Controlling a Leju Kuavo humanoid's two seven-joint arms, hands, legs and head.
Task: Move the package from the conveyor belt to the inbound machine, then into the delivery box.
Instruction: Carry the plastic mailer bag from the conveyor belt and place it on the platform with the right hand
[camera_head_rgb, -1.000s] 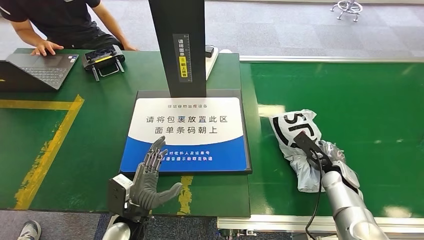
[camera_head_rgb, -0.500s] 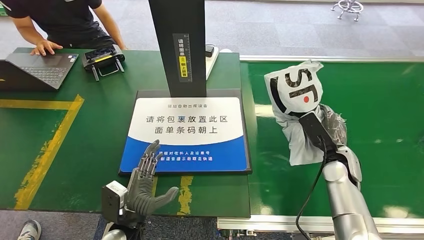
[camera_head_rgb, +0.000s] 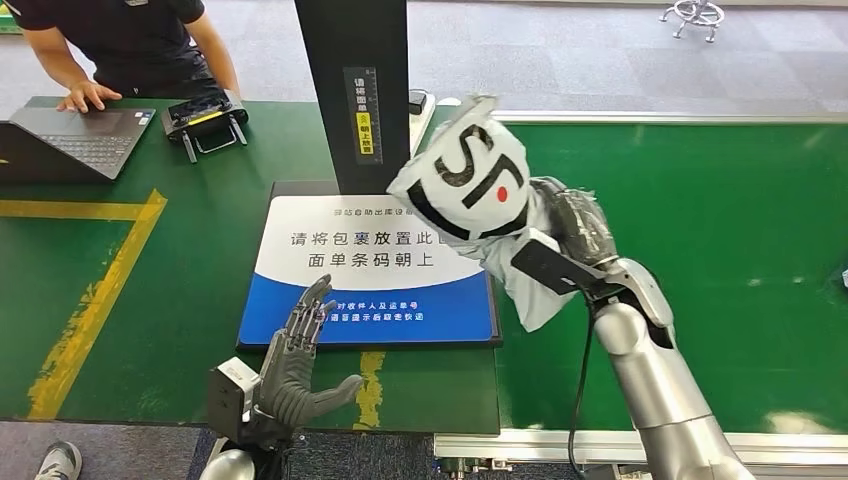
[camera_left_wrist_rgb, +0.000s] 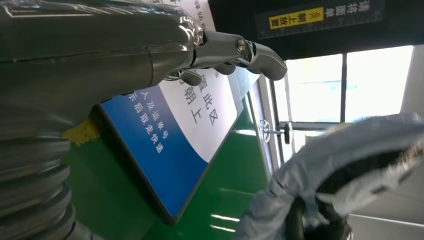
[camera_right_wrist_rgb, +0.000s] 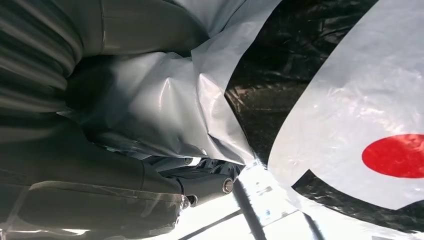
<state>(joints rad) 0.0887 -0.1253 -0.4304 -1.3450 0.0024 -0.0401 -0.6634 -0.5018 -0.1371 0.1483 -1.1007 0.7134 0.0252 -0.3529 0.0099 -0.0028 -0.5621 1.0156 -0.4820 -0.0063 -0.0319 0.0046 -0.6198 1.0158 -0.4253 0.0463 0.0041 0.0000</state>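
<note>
A parcel-handling station in a logistics hall. A green conveyor belt (camera_head_rgb: 700, 200) runs beside a green table (camera_head_rgb: 150, 290) bearing a scanning machine (camera_head_rgb: 352, 90) with a printed placement mat (camera_head_rgb: 370, 270). A laptop (camera_head_rgb: 75, 140) sits at the table's far corner, above grey floor

Silver tube for the right arm (camera_head_rgb: 650, 390), with a black cable running along it and a flat black plate at the wrist. The left hand (camera_head_rgb: 295, 365) is grey with dark segmented fingers (camera_head_rgb: 305, 318). Up close, ribbed grey cover (camera_left_wrist_rgb: 30, 190), small screws.

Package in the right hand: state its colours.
Package: white-grey with black lettering and a red dot; clearest in head view.
</note>
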